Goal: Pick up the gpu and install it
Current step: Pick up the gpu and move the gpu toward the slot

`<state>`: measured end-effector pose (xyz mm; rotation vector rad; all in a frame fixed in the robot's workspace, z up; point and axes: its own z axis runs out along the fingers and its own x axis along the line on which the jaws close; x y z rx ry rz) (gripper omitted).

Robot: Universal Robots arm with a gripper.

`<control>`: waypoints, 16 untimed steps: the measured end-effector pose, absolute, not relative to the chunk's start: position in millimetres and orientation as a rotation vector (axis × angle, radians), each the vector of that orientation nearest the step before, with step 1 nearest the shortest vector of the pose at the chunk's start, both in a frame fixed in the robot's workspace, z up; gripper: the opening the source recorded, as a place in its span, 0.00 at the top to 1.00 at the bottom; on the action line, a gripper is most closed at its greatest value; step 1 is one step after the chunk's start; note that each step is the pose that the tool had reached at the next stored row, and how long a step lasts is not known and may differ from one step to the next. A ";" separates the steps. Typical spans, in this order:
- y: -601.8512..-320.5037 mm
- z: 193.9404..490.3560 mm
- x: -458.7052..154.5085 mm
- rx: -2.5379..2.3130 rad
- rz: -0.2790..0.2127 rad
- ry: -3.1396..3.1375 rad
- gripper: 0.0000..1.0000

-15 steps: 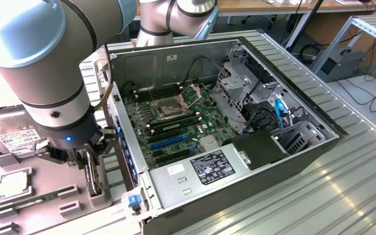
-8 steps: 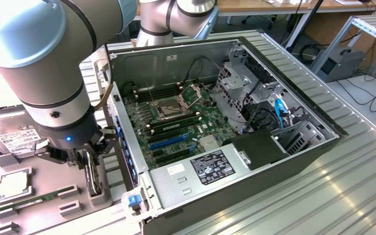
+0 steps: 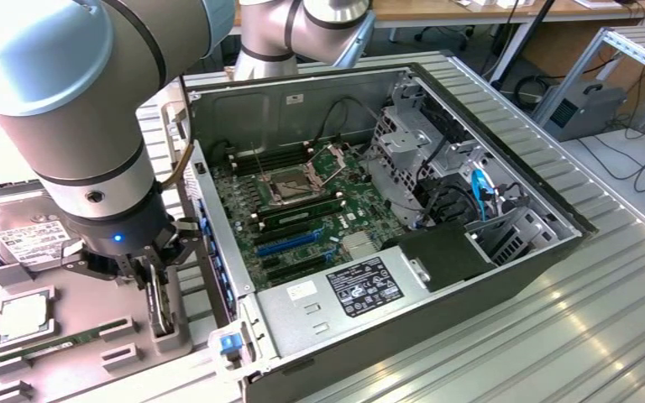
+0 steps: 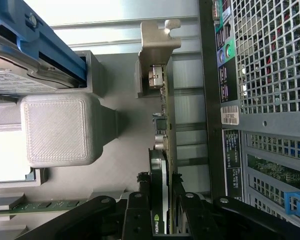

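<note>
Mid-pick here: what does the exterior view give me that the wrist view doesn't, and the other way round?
Exterior view: inside the open grey metal computer case, the green motherboard and the labelled silver power supply box. Wrist view: the card's silvery metal bracket and the case's rear mesh grille, close up. Both: the gripper at the dark, green-edged gpu card, which stands on edge in the grey holder tray.

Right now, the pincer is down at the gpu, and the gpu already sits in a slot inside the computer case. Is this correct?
Not quite. The pincer is down at the gpu, but the gpu stands on its edge in the grey tray, outside the computer case, to the exterior view's left of it. The exterior view shows this.
</note>
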<state>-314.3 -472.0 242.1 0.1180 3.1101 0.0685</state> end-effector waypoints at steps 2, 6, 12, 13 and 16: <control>-472.0 242.1 -314.3 0.118 0.069 3.110 0.72; -472.0 242.1 -314.3 0.118 0.069 3.110 0.72; -472.0 242.1 -314.3 0.118 0.069 3.110 0.73; -472.0 242.1 -314.3 0.117 0.069 3.110 0.73; -471.9 242.1 -314.4 0.093 0.069 3.111 0.73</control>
